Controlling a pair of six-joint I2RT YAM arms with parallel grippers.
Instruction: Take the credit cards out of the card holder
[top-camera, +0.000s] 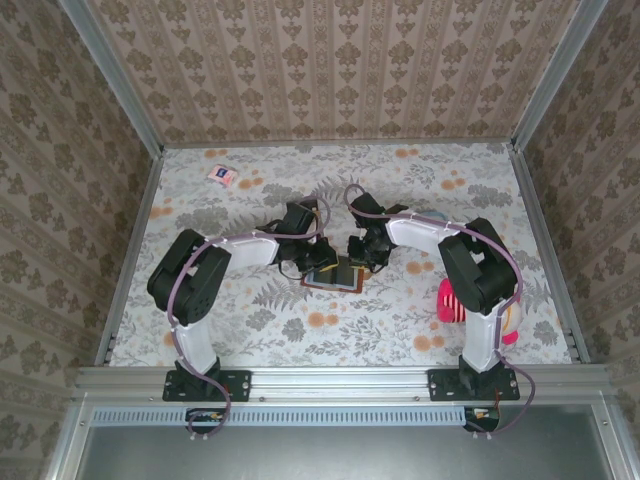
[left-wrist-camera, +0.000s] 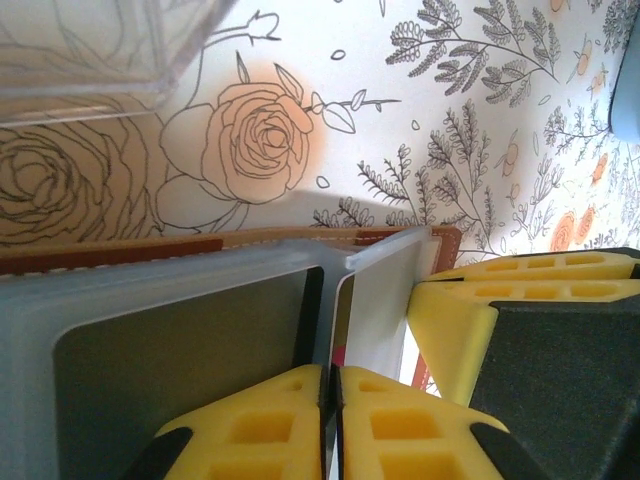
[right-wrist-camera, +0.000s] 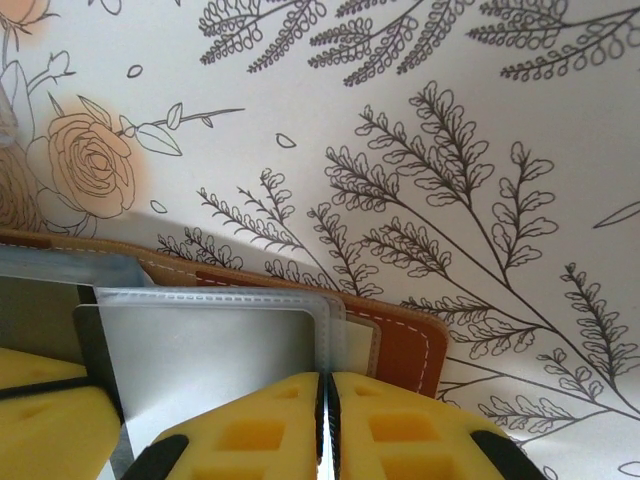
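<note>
Right wrist, card holder (right-wrist-camera: 400, 340) pinched in right hand (right-wrist-camera: 325, 420)

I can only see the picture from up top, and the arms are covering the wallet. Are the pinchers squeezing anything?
Observer: Yes. Up close, the right gripper is shut on the edge of a clear plastic sleeve inside the brown card holder.
Operator: What about the left one?
Observer: The left gripper is shut on a sleeve edge too, and what looks like a dark card is tucked in the sleeve right beside it.
</note>
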